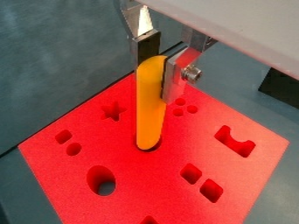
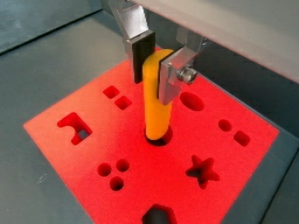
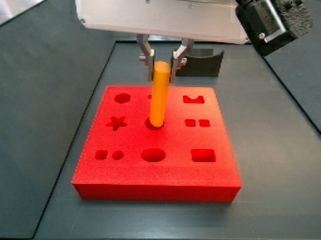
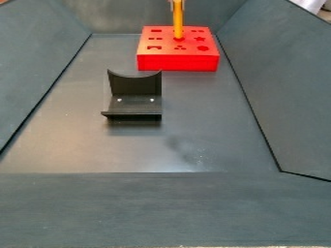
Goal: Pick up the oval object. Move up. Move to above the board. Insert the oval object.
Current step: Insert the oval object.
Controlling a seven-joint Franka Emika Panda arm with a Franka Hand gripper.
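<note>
The oval object (image 1: 149, 105) is a slim orange-yellow peg held upright, also seen in the wrist view (image 2: 156, 105). Its lower end hangs just over a hole at the middle of the red board (image 1: 260, 175), as a side view (image 3: 160, 94) shows. The gripper (image 1: 158, 68) is straight above the board, its silver fingers closed on the peg's upper end; it also shows in the wrist view (image 2: 158, 77) and a side view (image 3: 163, 64). The board (image 3: 157, 183) lies flat on the dark floor. In the far side view the peg (image 4: 177, 17) is held just above the board (image 4: 181, 60).
The dark fixture (image 4: 132, 94) stands on the floor away from the board, and shows behind the board in a side view (image 3: 204, 62). The board has other cut-outs: a star (image 1: 112, 111), an oval hole (image 2: 193, 101), squares and circles. Sloped grey walls enclose the floor.
</note>
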